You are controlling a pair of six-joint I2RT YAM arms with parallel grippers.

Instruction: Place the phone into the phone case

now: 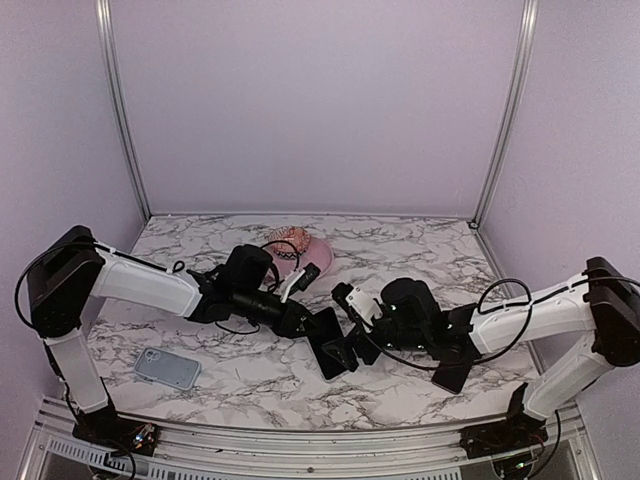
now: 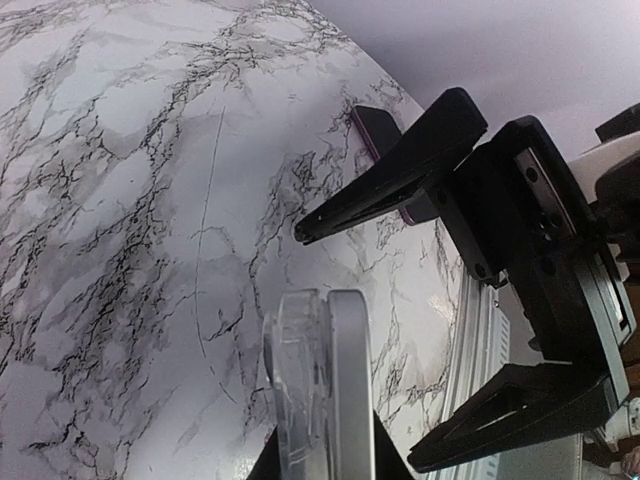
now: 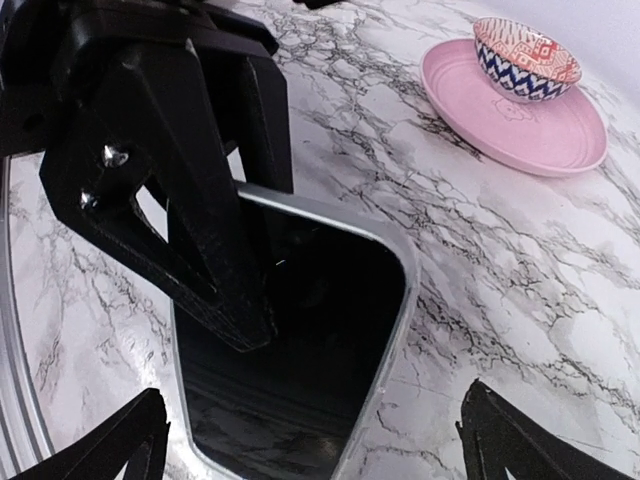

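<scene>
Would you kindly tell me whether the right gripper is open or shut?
Open: the right gripper shows its fingertips wide apart in its wrist view, with the phone lying between them.

Illumination even, lavender-tinted; shadows faint. Table [image 2: 445, 290] washes out to glare at 4 o'clock in the left wrist view. Wrist views bow at the edges; phone case [image 2: 295, 390], 6 o'clock, soft.

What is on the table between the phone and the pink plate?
Nothing. The right wrist view shows only bare marble table between the phone and the plate.
</scene>
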